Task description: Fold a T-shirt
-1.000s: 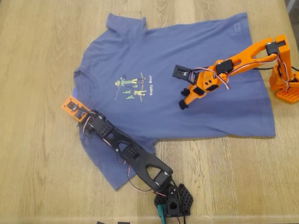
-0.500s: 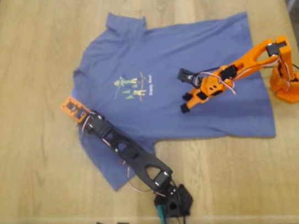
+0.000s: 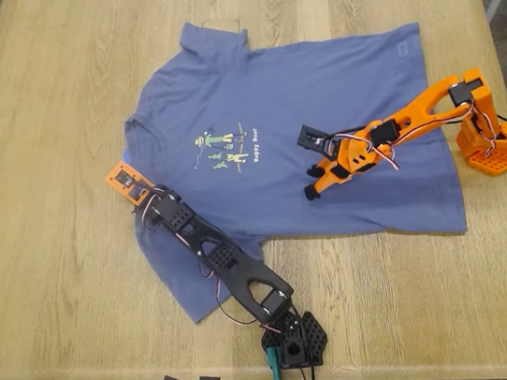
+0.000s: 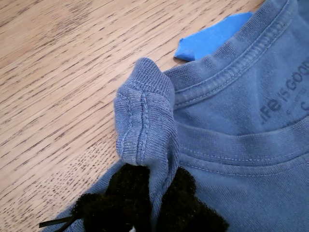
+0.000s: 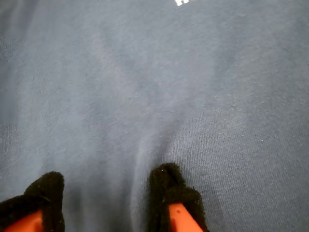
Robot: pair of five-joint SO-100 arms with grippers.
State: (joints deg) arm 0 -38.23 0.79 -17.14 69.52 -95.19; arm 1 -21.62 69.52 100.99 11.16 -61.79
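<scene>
Table (image 3: 53, 105): 1 T-shirt (image 3: 332, 75) (2 grippers).

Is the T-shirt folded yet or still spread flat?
Spread flat. The T-shirt lies open on the table, both sleeves out; only its collar is bunched in my first pincer.

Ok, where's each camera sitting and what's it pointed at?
Exterior view: high above, looking down on table, whole T-shirt, my first gripper, my second gripper.
First wrist view: on my first gripper, facing the pinched collar; black pads show.
Second wrist view: on my second gripper, facing flat shirt fabric.
Shared: all show the T-shirt.
</scene>
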